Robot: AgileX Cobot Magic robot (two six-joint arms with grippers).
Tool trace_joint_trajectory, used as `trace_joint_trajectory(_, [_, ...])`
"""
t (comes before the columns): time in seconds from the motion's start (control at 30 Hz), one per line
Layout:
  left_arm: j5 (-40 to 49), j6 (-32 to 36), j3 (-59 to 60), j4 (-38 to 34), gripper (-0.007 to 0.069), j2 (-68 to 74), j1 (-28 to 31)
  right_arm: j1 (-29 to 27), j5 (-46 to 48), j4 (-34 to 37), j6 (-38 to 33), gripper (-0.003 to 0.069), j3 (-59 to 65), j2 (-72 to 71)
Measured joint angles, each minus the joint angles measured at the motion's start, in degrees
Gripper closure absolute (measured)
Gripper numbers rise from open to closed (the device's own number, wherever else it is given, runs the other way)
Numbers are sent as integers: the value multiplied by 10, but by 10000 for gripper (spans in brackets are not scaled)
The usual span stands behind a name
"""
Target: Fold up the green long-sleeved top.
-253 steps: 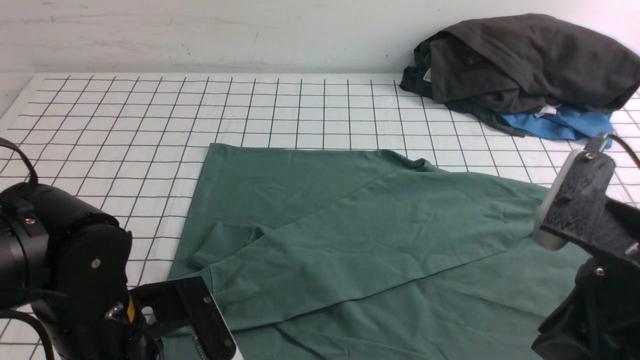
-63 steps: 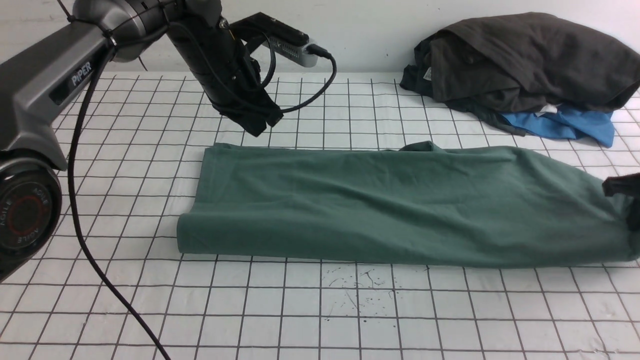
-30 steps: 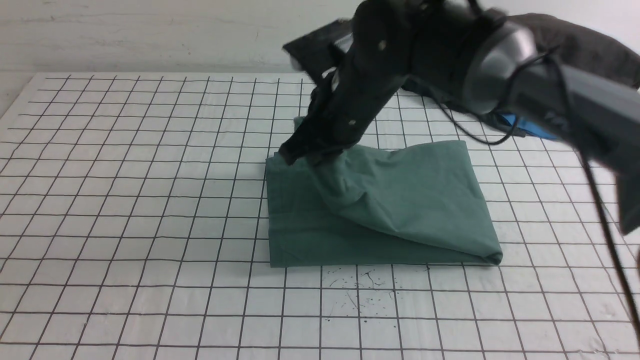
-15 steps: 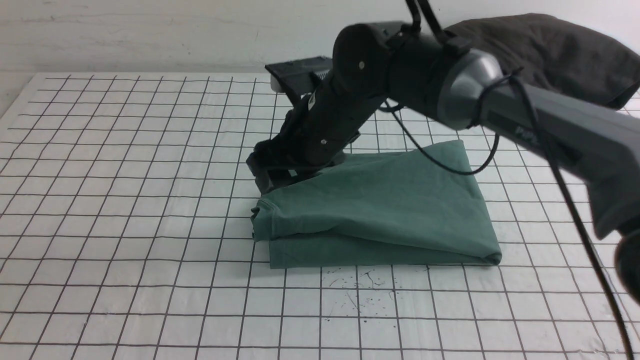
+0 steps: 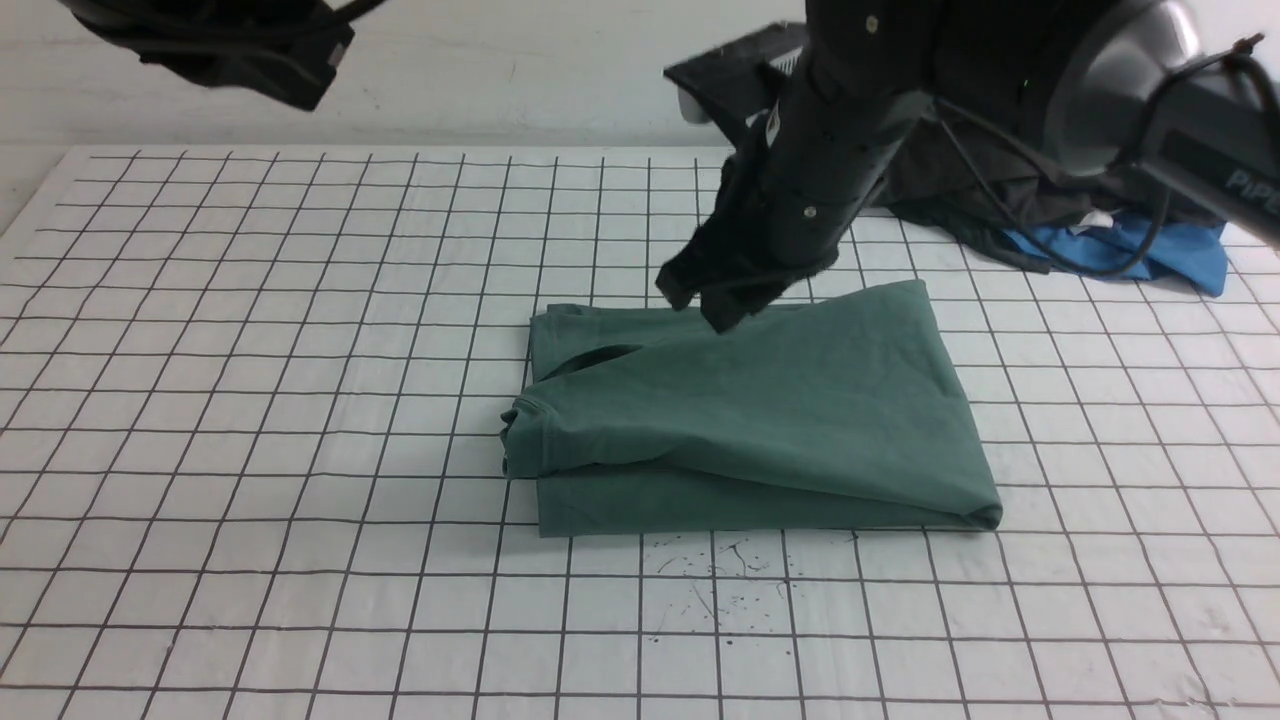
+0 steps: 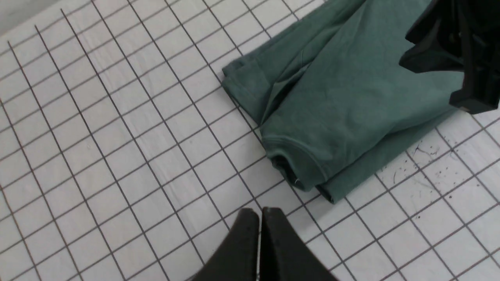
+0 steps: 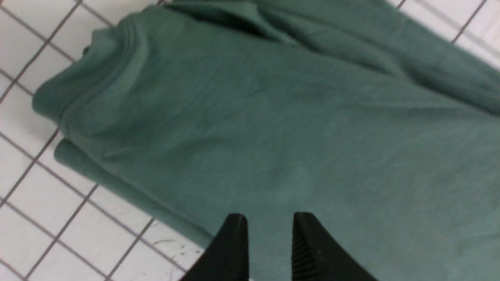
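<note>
Right gripper [image 5: 715, 303]: jaws slightly parted with nothing between them, tips pointing down.
Right fingers [image 7: 234, 238]: two black ribbed pads; green cloth shows through the narrow gap between them.
Top [image 5: 760, 420]: folded into a compact block, flat on the table directly below the right gripper.
Gripper over top: the right gripper stands above the block's nearer part, left of its middle. Whether the tips brush the cloth cannot be told.
Layers: a slack upper layer lies over a flatter lower one. The lower one shows as a strip along the edge nearer the robot than the right gripper.
Left end of top: left of the right gripper. It bulges into a rounded fold with a stitched band and a dark opening.
Left gripper [image 6: 260, 214]: jaws pressed together, empty, held high above the table.
Top from left gripper: beyond its fingertips, to its right and lower, well apart.
Table [image 5: 250, 400]: white with a black grid, its squares lying under the left gripper.
Specks [image 5: 722, 580]: dark marks on the table just beside the top's near edge, nearer the robot than the right gripper.
Blue garment [image 5: 1150, 250]: right of and behind the right gripper, well apart from the top, lying partly under dark clothes [image 5: 960, 215].
</note>
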Motion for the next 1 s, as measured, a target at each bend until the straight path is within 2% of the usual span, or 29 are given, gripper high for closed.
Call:
trace_joint_trajectory(0.13, [-1, -5, 23, 19, 632, -5, 0, 0, -91, 66, 0, 655, 111, 0])
trace_joint_trajectory(0.17, [-1, -5, 23, 20, 632, -5, 0, 0, -91, 66, 0, 655, 117, 0])
trace_joint_trajectory(0.3, [-2, -10, 25, 30, 632, -19, 0, 0, -231, 148, -9, 671, 249, 0])
trace_joint_trajectory(0.47, [-2, -12, 25, 30, 632, -28, 0, 0, -295, 184, -26, 673, 298, 0])
trace_joint_trajectory(0.7, [-2, -25, 25, 36, 632, -52, 0, 0, -278, 183, -43, 673, 282, -46])
trace_joint_trajectory(0.8, [-2, -28, 27, 58, 632, -80, 0, 0, -269, 163, -63, 673, 271, -109])
trace_joint_trajectory(1.0, [-3, -63, 112, 129, 632, -226, 0, 0, -223, 63, -59, 673, 288, -306])
